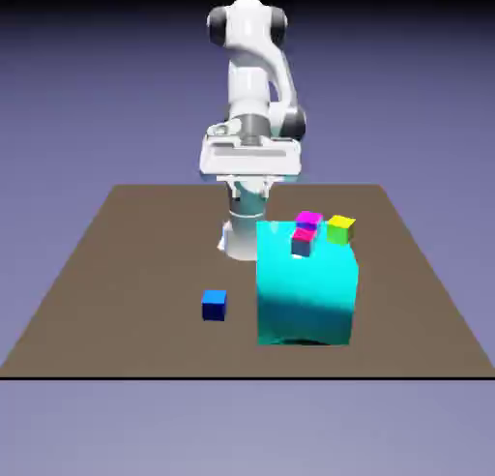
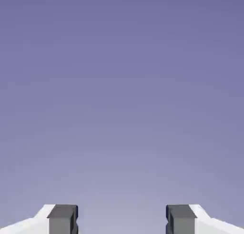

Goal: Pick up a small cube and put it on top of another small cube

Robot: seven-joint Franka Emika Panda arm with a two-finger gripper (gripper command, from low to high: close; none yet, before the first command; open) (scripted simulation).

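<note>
The small blue cube sits alone on the brown table, left of a big teal block in the exterior view. My gripper hangs high above the table's far side, well behind and above the blue cube. In the hand view the gripper is open. Its grey fingertips stand far apart with only the plain backdrop between them. No cube shows in the hand view.
A magenta cube, a pinkish cube and a yellow-green cube show at the teal block's top far edge. The teal block stands close to the right of the blue cube.
</note>
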